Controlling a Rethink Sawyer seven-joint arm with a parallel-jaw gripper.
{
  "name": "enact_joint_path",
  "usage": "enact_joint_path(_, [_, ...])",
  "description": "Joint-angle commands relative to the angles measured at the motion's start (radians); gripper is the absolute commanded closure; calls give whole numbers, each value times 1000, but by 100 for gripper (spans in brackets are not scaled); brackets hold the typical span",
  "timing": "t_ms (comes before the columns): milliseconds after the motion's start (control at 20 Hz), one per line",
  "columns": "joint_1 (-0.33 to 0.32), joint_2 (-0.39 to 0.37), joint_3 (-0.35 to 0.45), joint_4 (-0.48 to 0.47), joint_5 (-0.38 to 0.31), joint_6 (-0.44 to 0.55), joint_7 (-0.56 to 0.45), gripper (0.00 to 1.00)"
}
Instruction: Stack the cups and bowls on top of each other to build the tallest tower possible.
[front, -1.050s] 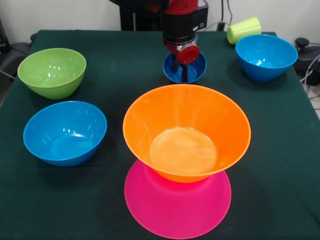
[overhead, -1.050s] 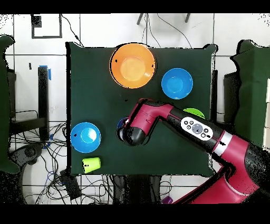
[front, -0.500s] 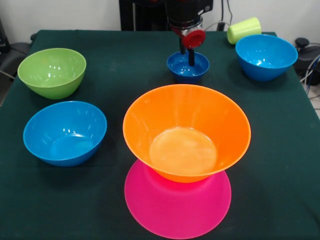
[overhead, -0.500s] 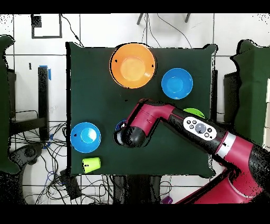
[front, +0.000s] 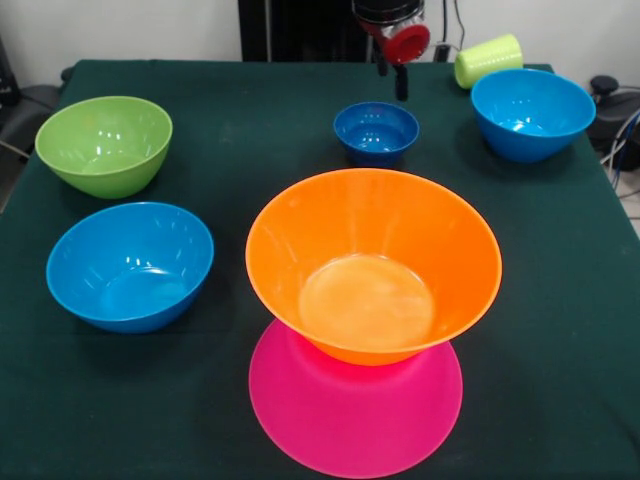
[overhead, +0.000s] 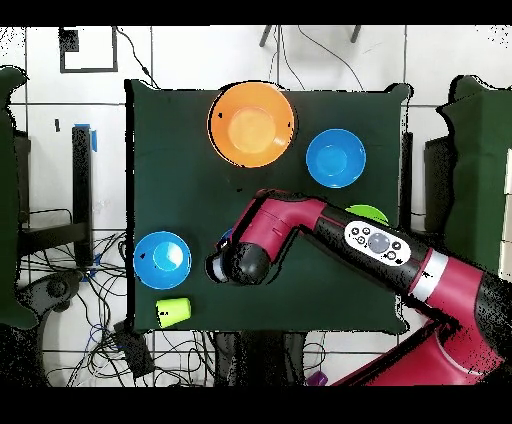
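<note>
The big orange bowl (front: 372, 265) rests on the pink bowl (front: 355, 415) at the table's near middle; in the overhead view the orange bowl (overhead: 251, 123) hides the pink one. Behind them the small dark-blue bowl (front: 376, 132) stands upright on the cloth by itself. My gripper (front: 391, 75) hangs above and slightly right of it, open, touching nothing. In the overhead view the gripper (overhead: 222, 266) and arm cover most of that bowl. A yellow-green cup (front: 488, 60) lies on its side at the far right corner.
A green bowl (front: 103, 143) and a blue bowl (front: 130, 265) stand at the left, and another blue bowl (front: 532, 113) at the far right beside the cup. The red arm (overhead: 300, 225) crosses the table and hides part of the green bowl (overhead: 370, 212).
My gripper has lifted out of the small dark-blue bowl and drifted right in the front view. The bowl, tilted a second ago, now sits level on the cloth.
</note>
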Motion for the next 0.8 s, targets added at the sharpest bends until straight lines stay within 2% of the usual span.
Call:
enact_joint_path(50, [77,-13,-70,21,-17,12,-42,0])
enact_joint_path(200, [91,-4,-78,40,-53,-27,-16,0])
enact_joint_path(800, [98,13,-89,80,-86,-86,-44,0])
